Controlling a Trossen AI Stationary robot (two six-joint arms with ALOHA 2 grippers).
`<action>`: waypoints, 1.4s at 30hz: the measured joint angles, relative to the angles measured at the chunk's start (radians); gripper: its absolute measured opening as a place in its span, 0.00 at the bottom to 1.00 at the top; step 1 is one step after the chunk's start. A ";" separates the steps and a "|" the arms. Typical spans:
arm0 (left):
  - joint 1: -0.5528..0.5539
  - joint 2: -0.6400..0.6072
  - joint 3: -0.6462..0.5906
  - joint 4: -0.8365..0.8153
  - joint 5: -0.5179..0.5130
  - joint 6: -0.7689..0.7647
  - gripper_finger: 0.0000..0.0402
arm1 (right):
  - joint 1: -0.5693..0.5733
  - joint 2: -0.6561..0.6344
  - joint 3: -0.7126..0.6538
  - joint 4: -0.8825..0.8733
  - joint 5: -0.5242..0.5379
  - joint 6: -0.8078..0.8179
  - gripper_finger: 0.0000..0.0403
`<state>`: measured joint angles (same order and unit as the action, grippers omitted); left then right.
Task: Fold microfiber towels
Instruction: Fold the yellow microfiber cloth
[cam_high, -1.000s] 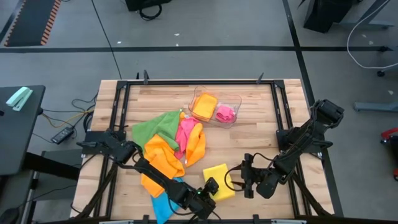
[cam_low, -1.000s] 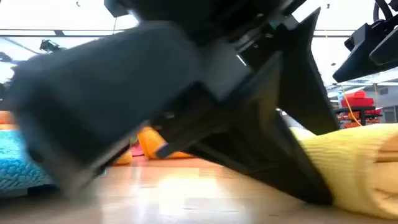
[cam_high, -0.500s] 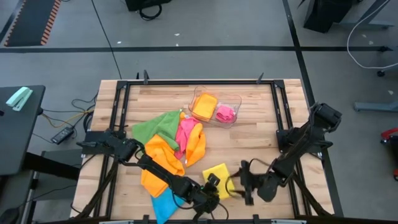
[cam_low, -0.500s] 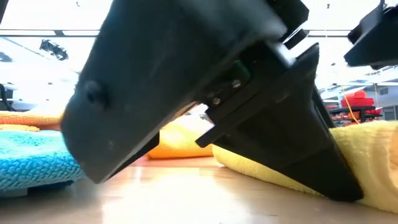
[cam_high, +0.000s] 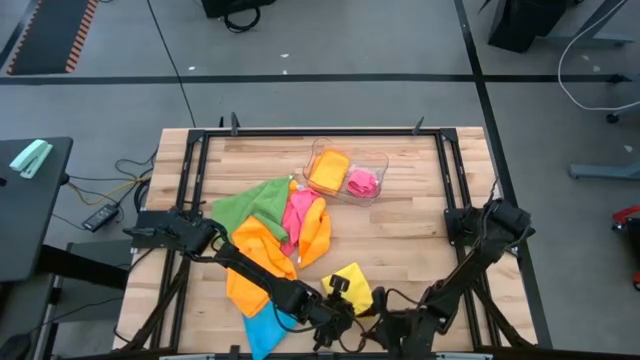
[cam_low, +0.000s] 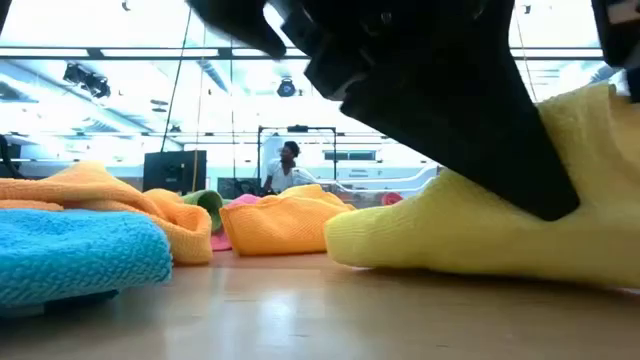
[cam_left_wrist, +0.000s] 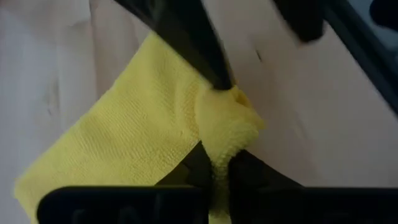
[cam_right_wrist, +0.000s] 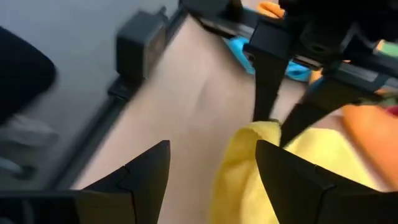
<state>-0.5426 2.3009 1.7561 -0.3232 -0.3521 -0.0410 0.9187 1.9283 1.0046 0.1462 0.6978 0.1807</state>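
A: Left gripper (cam_left_wrist: 214, 171) is pinched tight on a bunched corner of the yellow towel (cam_high: 352, 288), down at the near edge of the table (cam_high: 400, 215). That fold of cloth is squeezed right between its fingers (cam_left_wrist: 193, 165).

B: And the right gripper (cam_right_wrist: 211, 165)?

A: Just beside it on the same towel, jaws standing wide with nothing in them; the yellow cloth lies right ahead of its fingers.

B: So which step are we in?

A: I'd call it the start of a fold on the yellow one: one corner secured, the other not yet taken.

B: The rest of the towels?

A: Behind the left gripper sits the loose heap (cam_high: 270, 235) of green, orange and pink, with the blue towel (cam_high: 262, 325) just at its side. Farther back, the clear tray (cam_high: 347, 172) holds an orange and a pink piece.

B: Next move?

A: Likely the right jaws need to close on a neighbouring corner, then both lift together so the cloth spreads instead of staying crumpled.
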 joint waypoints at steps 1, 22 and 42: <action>0.001 0.000 0.000 0.001 0.009 -0.019 0.08 | -0.002 0.010 0.021 -0.041 0.020 -0.010 0.61; 0.001 -0.018 0.002 0.009 0.010 -0.177 0.06 | -0.012 -0.028 0.107 -0.198 0.025 0.212 0.70; 0.009 -0.019 0.011 0.023 0.016 -0.270 0.06 | -0.088 -0.081 0.107 -0.365 -0.156 0.445 0.75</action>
<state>-0.5339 2.2814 1.7674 -0.3000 -0.3357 -0.3110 0.8308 1.8477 1.1118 -0.2192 0.5420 0.6254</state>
